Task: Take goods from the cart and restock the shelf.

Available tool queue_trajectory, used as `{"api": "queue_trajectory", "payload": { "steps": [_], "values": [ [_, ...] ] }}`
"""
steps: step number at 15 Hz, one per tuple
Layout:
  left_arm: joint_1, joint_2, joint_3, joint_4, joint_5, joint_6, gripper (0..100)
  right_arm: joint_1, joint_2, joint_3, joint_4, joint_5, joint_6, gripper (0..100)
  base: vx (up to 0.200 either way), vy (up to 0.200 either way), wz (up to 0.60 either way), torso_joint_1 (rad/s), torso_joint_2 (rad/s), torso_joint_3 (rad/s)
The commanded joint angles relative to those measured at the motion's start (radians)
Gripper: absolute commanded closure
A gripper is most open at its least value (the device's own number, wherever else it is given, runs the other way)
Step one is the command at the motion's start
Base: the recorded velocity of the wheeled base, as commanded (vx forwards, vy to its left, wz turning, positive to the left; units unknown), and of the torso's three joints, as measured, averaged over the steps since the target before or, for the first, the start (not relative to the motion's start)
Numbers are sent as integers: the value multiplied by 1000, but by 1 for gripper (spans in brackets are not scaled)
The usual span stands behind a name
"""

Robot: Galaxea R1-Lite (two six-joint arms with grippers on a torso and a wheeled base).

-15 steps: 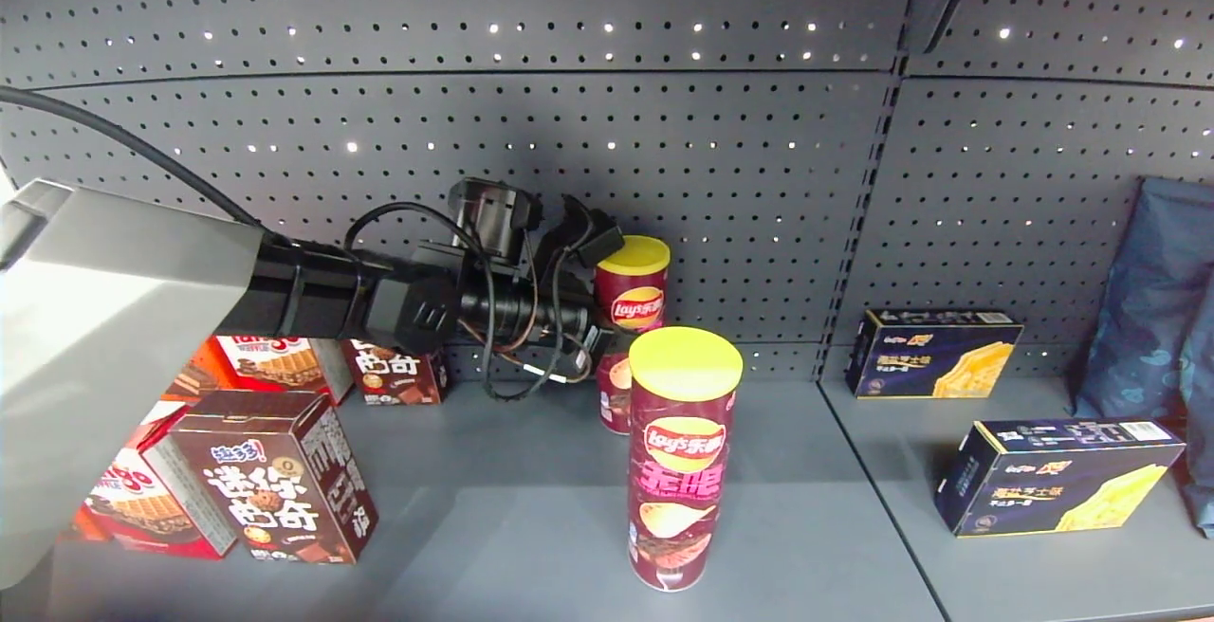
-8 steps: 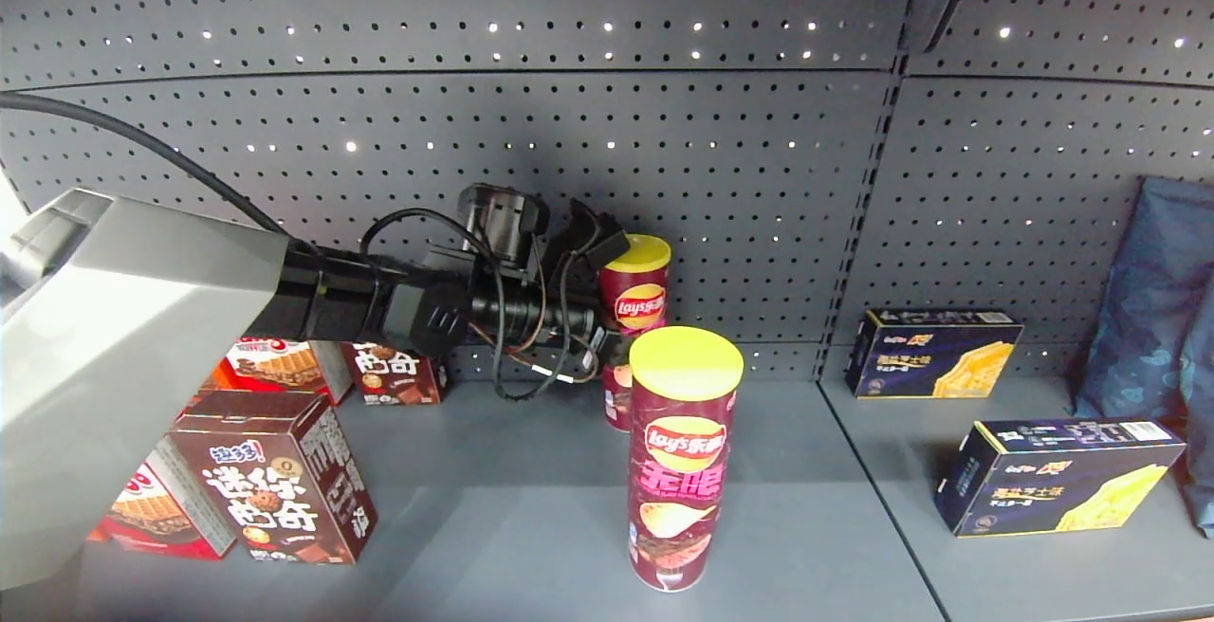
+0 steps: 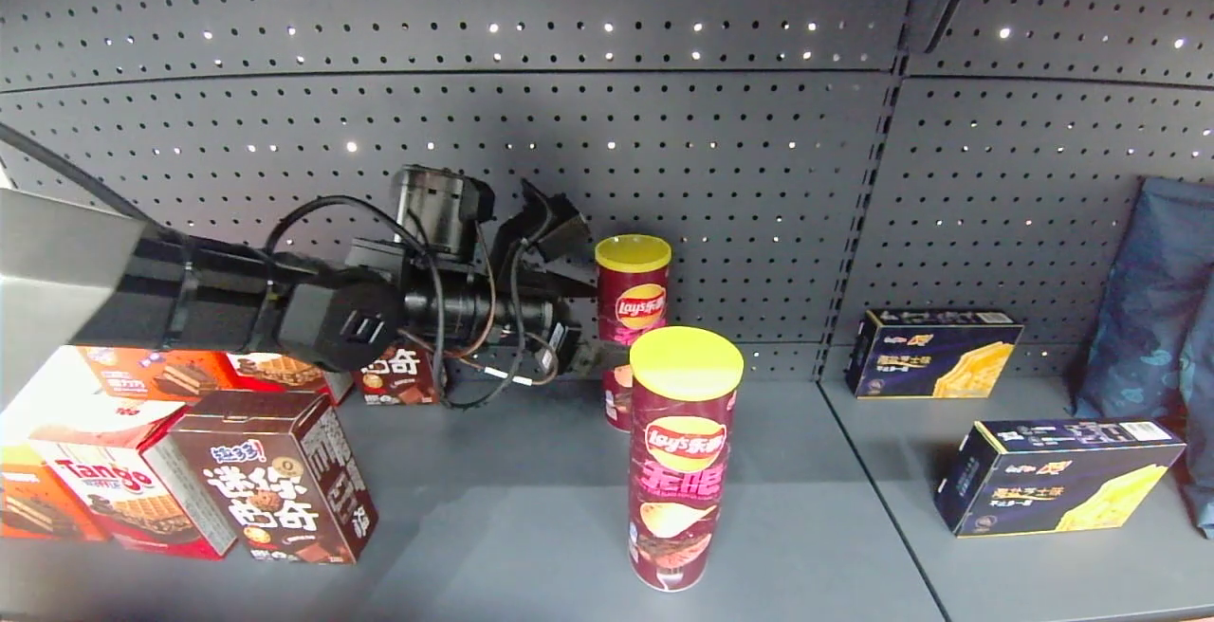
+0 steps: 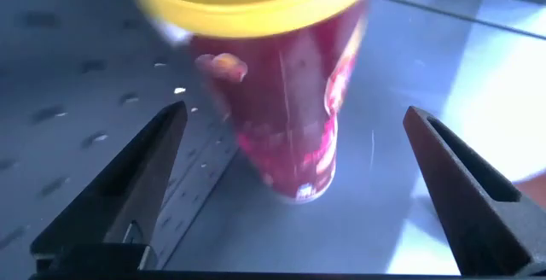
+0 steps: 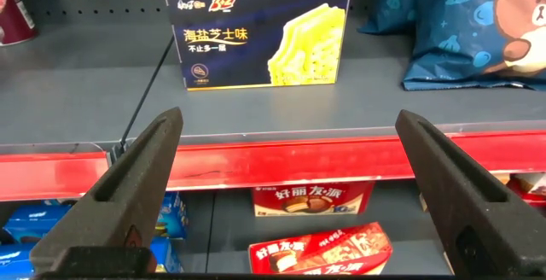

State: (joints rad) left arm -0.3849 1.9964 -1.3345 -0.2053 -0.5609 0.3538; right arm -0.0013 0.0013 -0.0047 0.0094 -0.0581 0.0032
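L gripper (image 3: 579, 295) wide open, empty, behind-left of front can (image 3: 685, 456). Rear can (image 3: 632, 319) upright just behind front can. R gripper (image 5: 290, 122) open, empty. Risk: an L finger clips rear can, toppling it fwd.

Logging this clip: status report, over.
Left gripper open, off rear chip can. Right gripper open, empty. Can upright at back of shelf. Front can stands before it.

I see logos on the near can (image 3: 685, 456) and far can (image 3: 633, 300), and lettering on the left brown box (image 3: 275, 475), wafer box (image 3: 123, 499) and right blue box (image 3: 1053, 475).
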Motion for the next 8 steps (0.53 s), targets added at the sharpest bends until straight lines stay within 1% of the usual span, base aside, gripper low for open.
{"api": "queue_trajectory", "payload": {
  "steps": [1, 3, 4, 6, 7, 8],
  "values": [
    [31, -143, 75, -16, 16, -1, 0, 0, 2, 0, 0, 0, 0, 0, 0, 0, 0, 0, 0, 0],
    [38, -274, 143, -17, 44, -7, 0, 0, 2, 0, 0, 0, 0, 0, 0, 0, 0, 0, 0, 0],
    [31, -360, 199, -17, 82, -9, 0, 0, 2, 0, 0, 0, 0, 0, 0, 0, 0, 0, 0, 0],
    [18, -515, 297, -11, 180, -9, 0, 0, 2, 0, 0, 0, 0, 0, 0, 0, 0, 0, 0, 0],
    [18, -561, 330, -9, 202, -9, 0, 0, 2, 0, 0, 0, 0, 0, 0, 0, 0, 0, 0, 0],
    [12, -674, 406, 6, 240, -16, 0, 0, 2, 0, 0, 0, 0, 0, 0, 0, 0, 0, 0, 0]
  ]
}}
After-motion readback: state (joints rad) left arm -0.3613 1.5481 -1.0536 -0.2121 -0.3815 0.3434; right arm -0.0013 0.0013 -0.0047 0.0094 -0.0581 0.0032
